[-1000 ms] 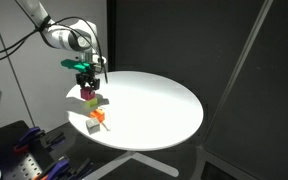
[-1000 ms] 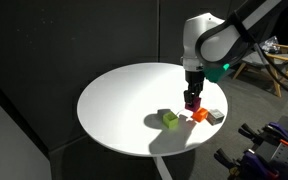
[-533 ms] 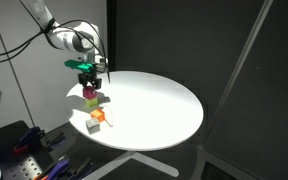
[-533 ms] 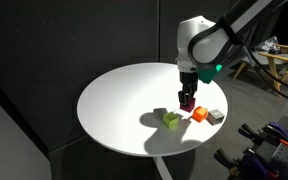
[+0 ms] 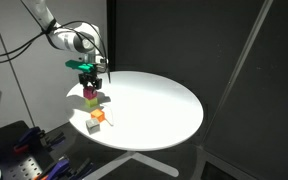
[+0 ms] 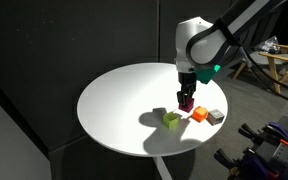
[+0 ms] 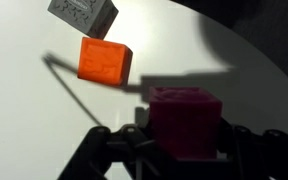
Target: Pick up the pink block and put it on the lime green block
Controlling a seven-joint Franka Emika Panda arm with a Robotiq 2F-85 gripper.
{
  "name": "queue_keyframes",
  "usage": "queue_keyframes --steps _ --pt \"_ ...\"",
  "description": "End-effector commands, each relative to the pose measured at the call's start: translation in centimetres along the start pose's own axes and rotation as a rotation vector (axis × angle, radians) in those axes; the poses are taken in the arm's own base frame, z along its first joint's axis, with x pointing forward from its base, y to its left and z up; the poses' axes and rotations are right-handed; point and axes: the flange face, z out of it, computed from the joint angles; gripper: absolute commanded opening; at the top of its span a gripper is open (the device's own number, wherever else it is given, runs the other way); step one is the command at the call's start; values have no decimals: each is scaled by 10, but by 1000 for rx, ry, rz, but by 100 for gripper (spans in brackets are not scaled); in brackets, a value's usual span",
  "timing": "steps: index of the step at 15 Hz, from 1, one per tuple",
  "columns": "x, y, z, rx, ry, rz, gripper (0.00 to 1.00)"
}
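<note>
Pink block (image 6: 186, 102) is clamped in the claw (image 7: 182, 140), apparently lifted, just upper right of the lime green block (image 6: 171, 120); pickup done, stacking not yet.

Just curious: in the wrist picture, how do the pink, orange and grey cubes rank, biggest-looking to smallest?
Largest: the dark pink cube, though it is nearest the camera.
Next: the small orange cube.
Smallest showing: the whitish-grey cube, but the picture's top edge cuts it off, so that rank is unsure.
</note>
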Motion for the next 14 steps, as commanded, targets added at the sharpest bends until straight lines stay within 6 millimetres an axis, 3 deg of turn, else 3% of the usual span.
queue_keyframes --steps 1,3,4,14 --pt "0 0 0 0 -1 0 52" --pt "0 0 0 0 -1 0 52" --pt "0 1 -1 5 2 1 27" --pt "9 -10 -8 0 29 -34 27"
